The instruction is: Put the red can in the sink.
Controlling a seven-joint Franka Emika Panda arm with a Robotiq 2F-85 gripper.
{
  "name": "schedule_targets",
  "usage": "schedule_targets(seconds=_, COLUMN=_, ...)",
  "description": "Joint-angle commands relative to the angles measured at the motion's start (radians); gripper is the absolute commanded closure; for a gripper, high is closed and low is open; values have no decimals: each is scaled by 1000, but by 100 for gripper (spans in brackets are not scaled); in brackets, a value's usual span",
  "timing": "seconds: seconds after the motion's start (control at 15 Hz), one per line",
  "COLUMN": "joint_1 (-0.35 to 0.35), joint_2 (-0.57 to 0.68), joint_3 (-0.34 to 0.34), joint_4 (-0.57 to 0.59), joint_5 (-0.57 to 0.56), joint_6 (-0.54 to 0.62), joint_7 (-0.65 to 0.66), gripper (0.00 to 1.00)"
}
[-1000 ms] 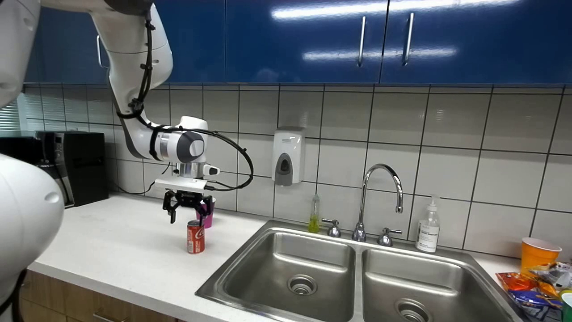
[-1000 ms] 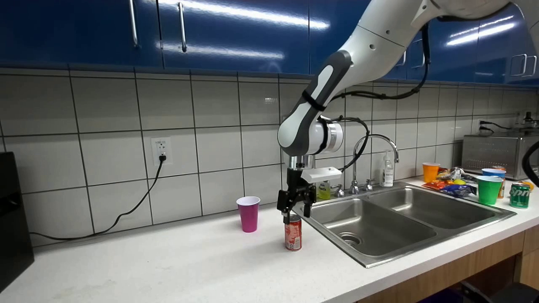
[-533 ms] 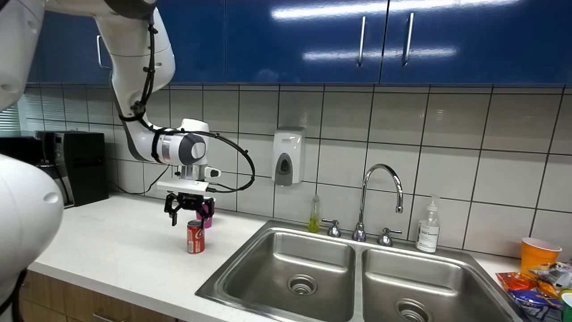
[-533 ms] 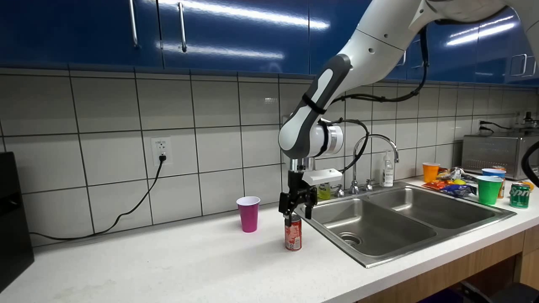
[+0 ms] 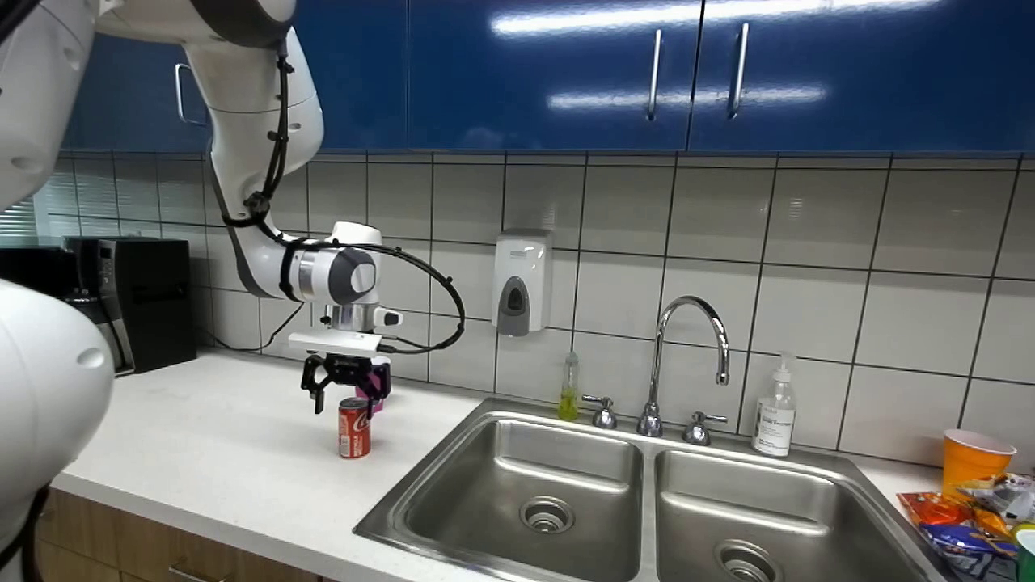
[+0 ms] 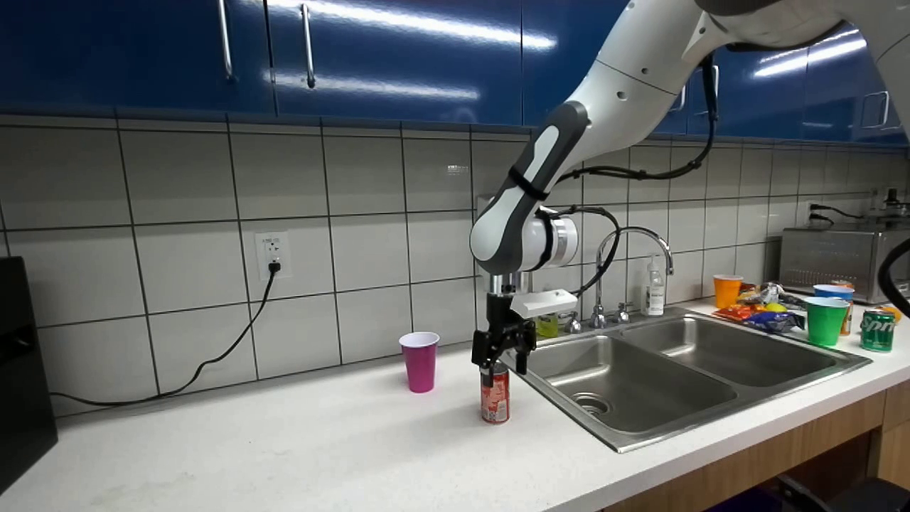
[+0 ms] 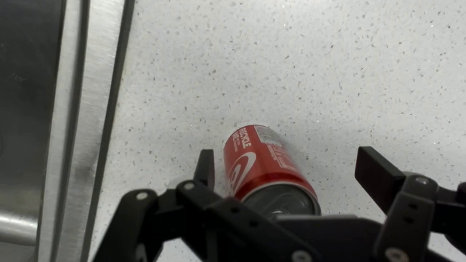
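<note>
At the far left of an exterior view, a boxy black machine point(image 5: 149, 311) stands on the smooth white countertop point(image 5: 226, 436). Next, a white and grey jointed robot arm point(image 5: 263, 129) reaches down, its black two-fingered gripper point(image 5: 346, 408) spread wide over a small red cylindrical metal can point(image 5: 354, 434). The can stands upright on the countertop; in the wrist view it shows between the parted fingers point(image 7: 378, 177), pale surface visible on both sides of it. Near the can, apart from it, is a tapered magenta cup with a white rim point(image 6: 420, 364). Further right is the stainless-steel double-basin sink point(image 5: 649, 509), the can outside its left basin point(image 5: 485, 501). A curved chrome faucet point(image 5: 659, 347) rises behind, between a slim bottle of yellow-green liquid point(image 5: 568, 404) and a clear pump bottle point(image 5: 774, 426). At the far right are an orange cup point(image 5: 973, 462) and shiny snack packets point(image 5: 962, 537).
</note>
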Motion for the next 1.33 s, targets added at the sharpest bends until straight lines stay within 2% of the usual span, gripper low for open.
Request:
schedule_targets(seconds=0.0, joint_1=-17, joint_2=22, joint_3=8, joint_4=30, joint_5=-34, joint_6=-6, joint_7=11, gripper=0)
schedule_targets(seconds=1.27, joint_1=-13, joint_2=91, joint_3=7, joint_4=104, joint_5=-57, joint_6=-10, joint_7=16, gripper=0)
